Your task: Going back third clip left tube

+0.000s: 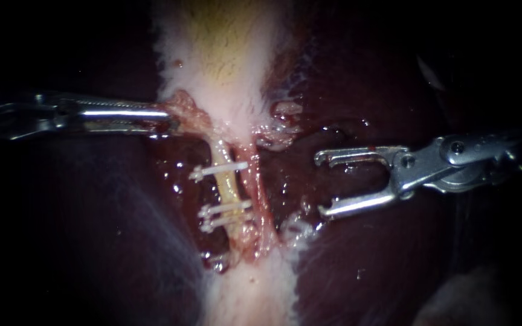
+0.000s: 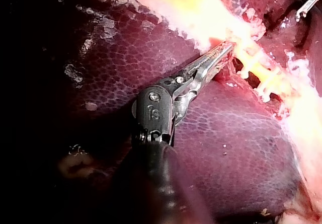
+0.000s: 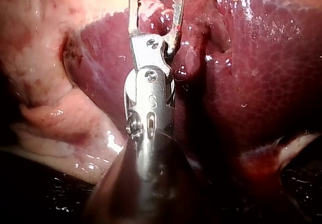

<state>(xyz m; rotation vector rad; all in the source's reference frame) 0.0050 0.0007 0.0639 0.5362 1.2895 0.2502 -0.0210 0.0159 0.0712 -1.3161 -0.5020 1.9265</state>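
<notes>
The pale yellow left tube (image 1: 228, 187) runs down from the gallbladder (image 1: 225, 54) and carries three white clips: one higher up (image 1: 219, 170) and two close together below (image 1: 225, 208), (image 1: 220, 223). A pink right tube (image 1: 262, 202) lies beside it. My right instrument (image 1: 320, 185) stands to the right of the tubes, apart from them, jaws wide open and empty; the right wrist view shows the same (image 3: 156, 0). My left instrument (image 1: 167, 122) has its jaws shut on pink gallbladder tissue just above the tubes, also seen in the left wrist view (image 2: 224, 50), with the clips (image 2: 261, 80) beyond it.
Dark red liver (image 1: 357, 259) lies on both sides of the tubes, wet and glistening. Ragged pale tissue (image 1: 282, 124) sits between the gallbladder and the right instrument's upper jaw. White fatty tissue (image 1: 249, 296) continues below the clips.
</notes>
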